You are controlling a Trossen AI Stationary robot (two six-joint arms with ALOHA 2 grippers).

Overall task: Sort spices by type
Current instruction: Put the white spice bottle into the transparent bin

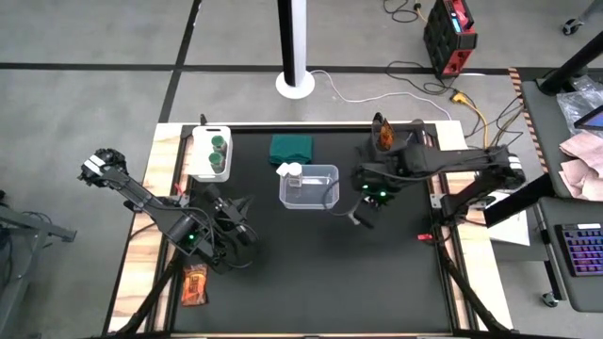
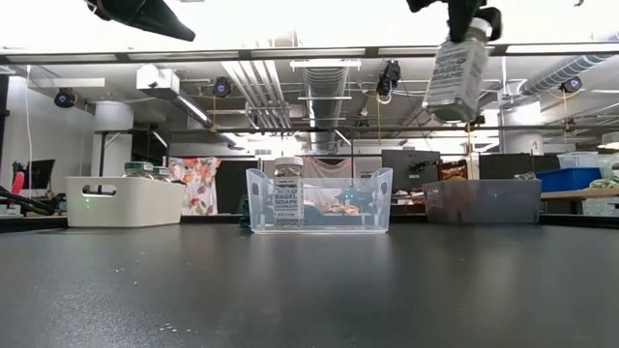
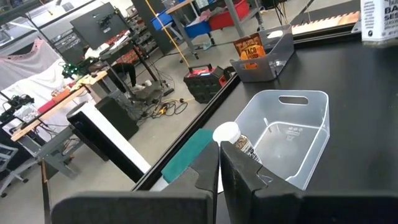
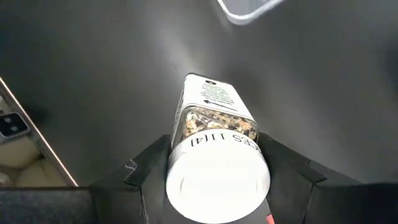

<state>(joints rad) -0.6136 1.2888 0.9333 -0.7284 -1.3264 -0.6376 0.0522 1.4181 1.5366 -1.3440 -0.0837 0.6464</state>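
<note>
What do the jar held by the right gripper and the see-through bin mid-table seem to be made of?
The white-lidded clear spice jar, gripped by the right gripper, looks like clear glass or hard plastic: its contents show through, under an opaque white, probably plastic lid. The clear plastic bin looks like thin moulded plastic, translucent with glossy rims.

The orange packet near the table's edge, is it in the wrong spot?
It does look stray: the orange packet lies alone at the table's front left, while its match sits in the gray bin at the back right. Nothing is spilled or broken.
</note>
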